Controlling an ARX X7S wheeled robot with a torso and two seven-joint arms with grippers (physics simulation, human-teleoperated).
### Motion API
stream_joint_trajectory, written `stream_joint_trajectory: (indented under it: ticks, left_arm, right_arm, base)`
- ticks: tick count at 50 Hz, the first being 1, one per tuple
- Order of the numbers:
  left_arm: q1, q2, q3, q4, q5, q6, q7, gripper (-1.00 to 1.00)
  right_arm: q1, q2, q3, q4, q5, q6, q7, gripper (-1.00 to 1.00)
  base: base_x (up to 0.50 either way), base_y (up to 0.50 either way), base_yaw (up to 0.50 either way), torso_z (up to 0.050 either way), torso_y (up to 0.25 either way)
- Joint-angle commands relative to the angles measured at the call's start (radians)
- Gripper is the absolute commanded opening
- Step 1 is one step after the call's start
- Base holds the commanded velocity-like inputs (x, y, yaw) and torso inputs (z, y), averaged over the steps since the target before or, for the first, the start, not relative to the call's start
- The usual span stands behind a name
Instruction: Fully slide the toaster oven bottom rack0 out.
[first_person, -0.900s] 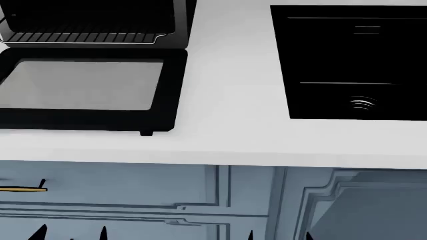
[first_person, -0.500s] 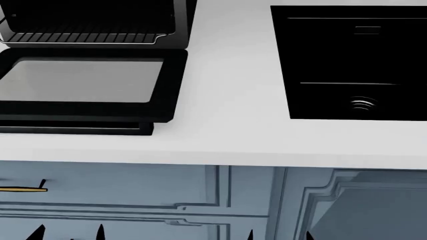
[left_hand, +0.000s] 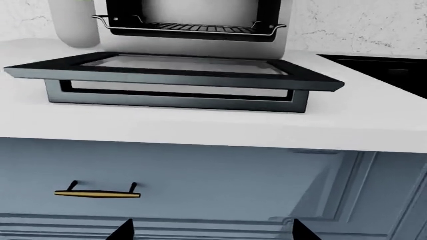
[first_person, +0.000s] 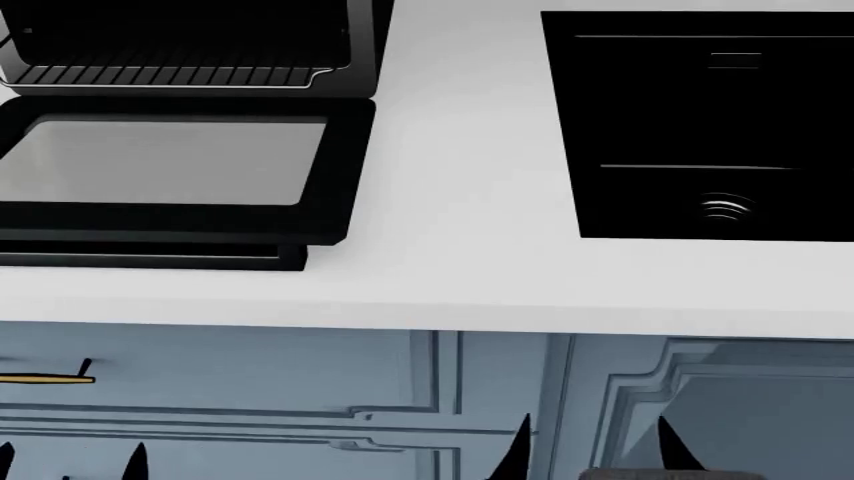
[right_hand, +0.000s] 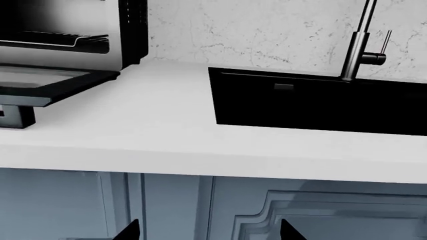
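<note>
Oven (first_person: 200, 45) sits on the white counter (first_person: 454, 200), its door (first_person: 167, 165) folded flat down in front of it, glass side up. The bottom rack (left_hand: 190, 29) lies low in the oven mouth, just behind the door, its front rim sticking out a little past the opening. A black sink (right_hand: 320, 100) is set into the counter well off to one side of the oven, with a tap (right_hand: 360, 42) behind it. Below the counter are blue cupboards (left_hand: 200, 185) with a gold handle (left_hand: 97, 193). The left gripper (left_hand: 210, 231) and the right gripper (right_hand: 207, 231) both hang low, far below the oven, fingers spread apart and pinching nothing.
</note>
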Motion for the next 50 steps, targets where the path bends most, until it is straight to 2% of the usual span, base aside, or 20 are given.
stream_joint_trajectory:
  ticks: [1,2,3,5,7,11,13,18,21,29,35,40,45,50]
  left_arm:
    - [-0.103,-0.056,-0.191,0.379,-0.264,-0.497,-0.084,1.00]
    - [-0.130,-0.116,-0.226,0.380,-0.414,-0.508,-0.190,1.00]
    - [-0.163,-0.192,-0.247,0.380,-0.564,-0.505,-0.325,1.00]
    - [-0.224,-0.280,-0.268,0.379,-0.829,-0.504,-0.496,1.00]
    - [-0.297,-0.338,-0.318,0.370,-1.040,-0.524,-0.629,1.00]
    - [-0.382,-0.455,-0.353,0.338,-1.286,-0.499,-0.791,1.00]
    - [-0.421,-0.497,-0.353,0.316,-1.356,-0.479,-0.836,1.00]
    - [-0.487,-0.544,-0.344,0.230,-1.353,-0.487,-0.819,1.00]
    - [-0.601,-0.588,-0.281,0.181,-1.365,-0.508,-0.828,1.00]
    - [-0.797,-0.626,-0.165,0.046,-1.415,-0.531,-0.836,1.00]
    - [-0.917,-0.607,-0.072,-0.044,-1.377,-0.561,-0.805,1.00]
    - [-0.963,-0.592,-0.020,-0.094,-1.332,-0.581,-0.768,1.00]
    - [-1.051,-0.591,0.036,-0.091,-1.329,-0.617,-0.750,1.00]
    - [-1.094,-0.585,0.048,-0.126,-1.395,-0.611,-0.792,1.00]
  right_arm:
    - [0.164,0.145,0.031,-0.317,0.278,0.466,0.235,1.00]
    - [0.230,0.249,0.078,-0.317,0.428,0.469,0.385,1.00]
    - [0.296,0.310,0.116,-0.317,0.578,0.490,0.535,1.00]
    - [0.379,0.347,0.169,-0.306,0.878,0.529,0.835,1.00]
    - [0.469,0.405,0.163,-0.267,1.178,0.510,1.113,1.00]
    - [0.625,0.527,0.061,-0.223,1.778,0.419,1.360,1.00]
    - [0.681,0.566,0.034,-0.205,1.932,0.376,1.401,1.00]
    - [0.823,0.663,-0.043,-0.151,2.035,0.319,1.413,1.00]
    - [0.919,0.711,-0.077,-0.086,2.082,0.324,1.394,1.00]
    - [1.087,0.745,-0.127,0.061,2.099,0.377,1.316,1.00]
    - [1.182,0.733,-0.162,0.197,2.046,0.456,1.223,1.00]
    - [1.227,0.731,-0.159,0.274,2.000,0.483,1.170,1.00]
    - [1.285,0.731,-0.168,0.331,1.982,0.492,1.155,1.00]
    - [1.290,0.738,-0.182,0.320,1.997,0.487,1.170,1.00]
  base:
    - [0.00,0.00,0.00,0.000,0.000]
    - [0.00,0.00,0.00,0.000,0.000]
    - [0.00,0.00,0.00,0.000,0.000]
    - [0.00,0.00,0.00,0.000,0.000]
    - [0.00,0.00,0.00,0.000,0.000]
    - [0.00,0.00,0.00,0.000,0.000]
    - [0.00,0.00,0.00,0.000,0.000]
    - [0.00,0.00,0.00,0.000,0.000]
    - [0.00,0.00,0.00,0.000,0.000]
    - [0.00,0.00,0.00,0.000,0.000]
    - [0.00,0.00,0.00,0.000,0.000]
    - [0.00,0.00,0.00,0.000,0.000]
    - [0.00,0.00,0.00,0.000,0.000]
    - [0.34,0.00,0.00,0.000,0.000]
